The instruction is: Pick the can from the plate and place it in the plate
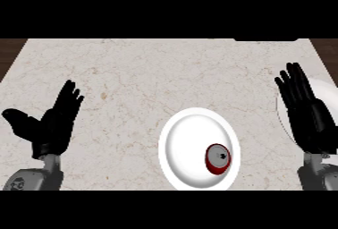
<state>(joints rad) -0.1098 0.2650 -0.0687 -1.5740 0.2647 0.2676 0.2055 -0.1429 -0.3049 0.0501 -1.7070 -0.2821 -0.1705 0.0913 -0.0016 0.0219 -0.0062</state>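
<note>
Left hand point(52, 127), right hand point(307, 114) fingers straight; can point(218, 159) on plate point(191, 134) between; second plate point(329, 91) rightmost.

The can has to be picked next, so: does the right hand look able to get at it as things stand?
Probably yes. The can stands on the right part of the white plate, and the right hand, open, is on that same side. Only bare counter lies between them.

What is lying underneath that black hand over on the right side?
Another white plate lies on the counter under the open right hand. Only a curved edge shows beside the fingers. The hand covers its middle, so whether anything sits on it cannot be seen.
</note>
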